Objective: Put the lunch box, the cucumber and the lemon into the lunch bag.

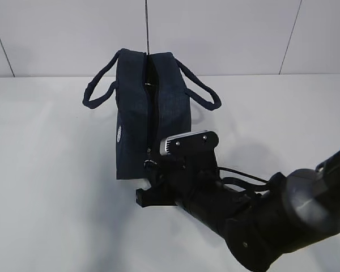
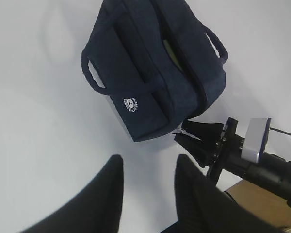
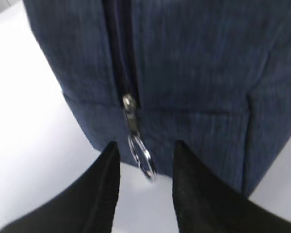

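The dark navy lunch bag [image 1: 133, 113] stands on the white table with its handles splayed to the sides. Its top zipper is parted a little. In the left wrist view the bag [image 2: 150, 82] shows its round white logo [image 2: 131, 103] and a pale green sliver [image 2: 170, 48] in the gap. My right gripper [image 3: 146, 148] is open at the bag's near end, one jaw on each side of the silver ring pull [image 3: 141, 158]. It also shows in the exterior view [image 1: 152, 170]. My left gripper [image 2: 149, 162] is open and empty above the table, short of the bag. The cucumber and lemon are out of view.
White table [image 1: 45, 170] all round the bag, white wall panels behind. My right arm [image 1: 255, 215] fills the lower right of the exterior view. A brown surface [image 2: 262, 204] shows past the table edge in the left wrist view.
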You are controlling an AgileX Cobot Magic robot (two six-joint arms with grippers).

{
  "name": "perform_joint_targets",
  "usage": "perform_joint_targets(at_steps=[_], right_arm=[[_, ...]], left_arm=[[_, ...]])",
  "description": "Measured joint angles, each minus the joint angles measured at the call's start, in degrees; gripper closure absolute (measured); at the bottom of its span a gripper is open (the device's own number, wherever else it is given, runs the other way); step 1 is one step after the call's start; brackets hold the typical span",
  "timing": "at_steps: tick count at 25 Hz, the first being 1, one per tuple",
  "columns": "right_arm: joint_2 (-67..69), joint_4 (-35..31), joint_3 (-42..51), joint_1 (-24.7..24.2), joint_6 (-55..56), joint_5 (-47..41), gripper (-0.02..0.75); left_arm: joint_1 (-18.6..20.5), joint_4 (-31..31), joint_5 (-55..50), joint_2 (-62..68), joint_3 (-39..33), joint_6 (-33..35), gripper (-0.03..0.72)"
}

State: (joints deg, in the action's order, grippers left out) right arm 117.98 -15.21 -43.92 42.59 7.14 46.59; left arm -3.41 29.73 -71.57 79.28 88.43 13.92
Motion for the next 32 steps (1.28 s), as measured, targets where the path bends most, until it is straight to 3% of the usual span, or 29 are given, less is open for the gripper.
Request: perform_joint_targets(at_steps=[28, 32], right_arm=[[4.0, 3.5, -0.2, 0.0, 0.0, 7.7, 0.462], [5.0, 3.5, -0.2, 0.0, 0.0, 9.1, 0.498]], left_arm=[[0.0, 0.0, 0.1, 0.0, 0.0, 0.0, 0.449], [0.0, 0.0, 0.1, 0.0, 0.0, 0.0, 0.449]])
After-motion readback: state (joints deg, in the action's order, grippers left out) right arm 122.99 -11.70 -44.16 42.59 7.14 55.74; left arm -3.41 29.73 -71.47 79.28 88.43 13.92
